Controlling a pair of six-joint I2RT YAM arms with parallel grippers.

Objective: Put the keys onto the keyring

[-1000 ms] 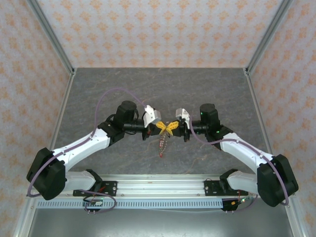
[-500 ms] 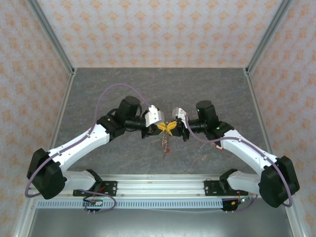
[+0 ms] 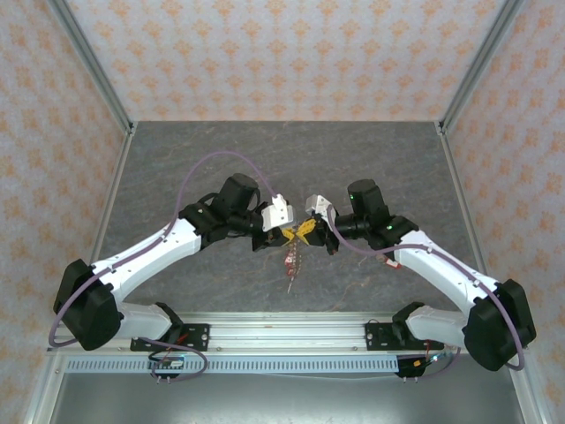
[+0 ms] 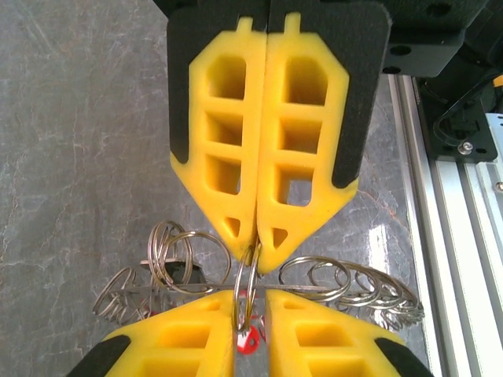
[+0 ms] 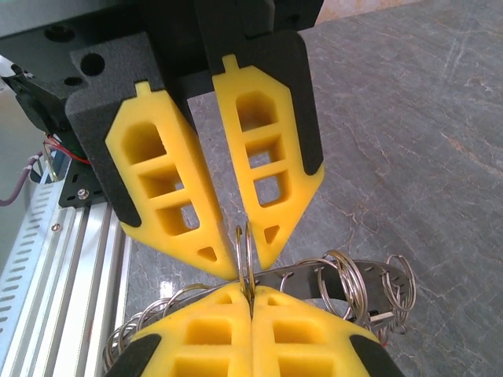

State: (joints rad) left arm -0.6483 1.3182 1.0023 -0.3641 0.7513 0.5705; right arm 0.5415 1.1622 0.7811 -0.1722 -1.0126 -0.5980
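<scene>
My two grippers meet tip to tip above the middle of the table. The right gripper (image 5: pixel 250 289) is shut on a thin silvery split ring (image 5: pixel 245 251). The left gripper (image 4: pixel 250 292) stands slightly open, with that same split ring (image 4: pixel 247 290) upright in the gap between its fingers. Below hangs the keyring (image 4: pixel 338 287), a flat metal band strung with several more rings. A small red tag (image 4: pixel 247 339) shows under the left fingers. From above, the bunch (image 3: pixel 291 262) dangles below the left gripper (image 3: pixel 287 236) and the right gripper (image 3: pixel 306 228); single keys cannot be told apart in it.
The grey stone-patterned table (image 3: pixel 282 159) is walled by patterned panels on three sides. An aluminium rail (image 3: pixel 282 336) carrying both arm bases runs along the near edge, close behind the grippers.
The left jaws have parted a little around the ring. Both forearms have swung inward and the left wrist has turned. The hanging bunch has stayed under the fingertips.
</scene>
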